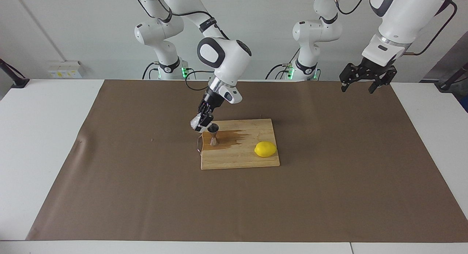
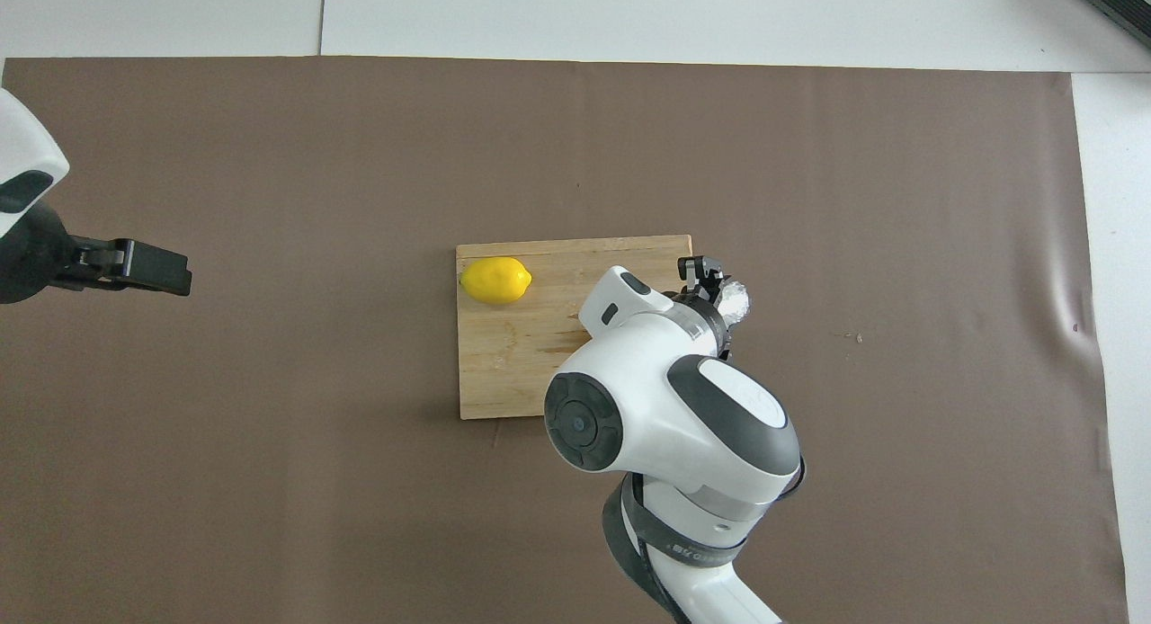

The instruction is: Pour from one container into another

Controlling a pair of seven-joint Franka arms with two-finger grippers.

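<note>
In the facing view, your right gripper (image 1: 202,125) is clamped on the clear glass cup (image 1: 196,122), tipped just above the steel jigger (image 1: 213,134). The jigger stands upright, its long axis vertical, near the cutting board's (image 1: 252,161) corner at the right arm's end, a dark wet stain spreading beside it. The cup's mouth must sit right over the jigger's rim. The lemon (image 1: 265,149) lies toward the board's other end. Your left gripper (image 1: 363,80) waits with fingers apart high over the brown mat's (image 1: 146,195) left side as the overhead view shows it, so the right arm is nearer.

In the overhead view, the right arm hides the jigger; the cup (image 2: 736,298) shows past the board's (image 2: 504,372) edge. No writing is readable.
</note>
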